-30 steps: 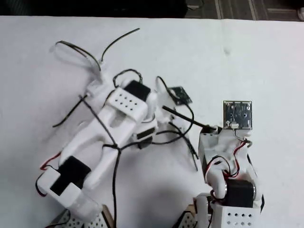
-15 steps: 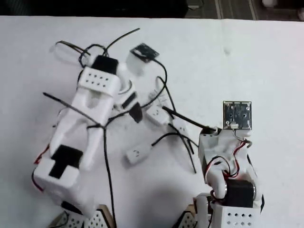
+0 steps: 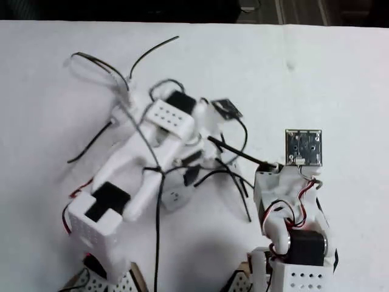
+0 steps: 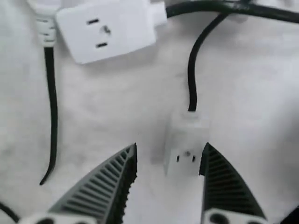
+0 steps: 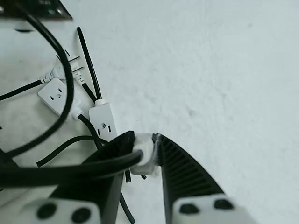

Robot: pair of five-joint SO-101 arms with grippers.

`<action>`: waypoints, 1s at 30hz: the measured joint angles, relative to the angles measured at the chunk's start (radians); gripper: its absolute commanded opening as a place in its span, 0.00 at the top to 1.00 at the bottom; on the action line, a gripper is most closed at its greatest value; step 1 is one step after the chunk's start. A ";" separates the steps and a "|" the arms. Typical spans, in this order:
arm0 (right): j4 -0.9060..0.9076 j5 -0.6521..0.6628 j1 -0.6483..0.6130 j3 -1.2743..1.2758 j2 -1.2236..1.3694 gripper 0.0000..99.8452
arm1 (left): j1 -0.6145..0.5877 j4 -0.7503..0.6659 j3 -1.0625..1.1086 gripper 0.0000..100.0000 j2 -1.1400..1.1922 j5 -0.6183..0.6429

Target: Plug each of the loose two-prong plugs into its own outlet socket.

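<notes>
On the table [image 3: 340, 73] we see the left arm [image 3: 130, 164] stretched from the near left corner toward the middle, over a tangle of cords [image 3: 237, 151]. The right arm [image 3: 270, 185] sits at the near right. A socket [image 4: 184, 149] lies between the spread fingers of the left gripper [image 4: 169, 154], close to one finger, and a second socket [image 4: 110, 30] lies beyond it. The right gripper [image 5: 142, 137] has what we take to be a plug [image 5: 142, 156] between its fingers, with a socket block [image 5: 103, 122] just beyond and another block [image 5: 56, 95] beside that.
</notes>
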 measured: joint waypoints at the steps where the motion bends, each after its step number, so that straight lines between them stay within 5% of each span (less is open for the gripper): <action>1: 0.000 0.000 0.000 0.000 0.000 0.98 | 0.009 -0.048 0.037 0.78 0.000 0.005; 10: 0.000 0.000 0.000 0.000 0.000 0.98 | 0.129 -0.304 0.241 0.82 0.000 0.011; 14: 0.000 0.000 0.000 0.000 0.000 0.98 | 0.144 -0.316 0.255 0.98 0.000 0.011; 21: 0.000 0.000 0.000 0.000 0.000 0.98 | 0.144 -0.272 0.256 0.98 -0.035 0.009; 30: 0.000 0.000 0.000 0.000 0.000 0.98 | 0.034 -0.241 0.256 0.98 -0.462 0.011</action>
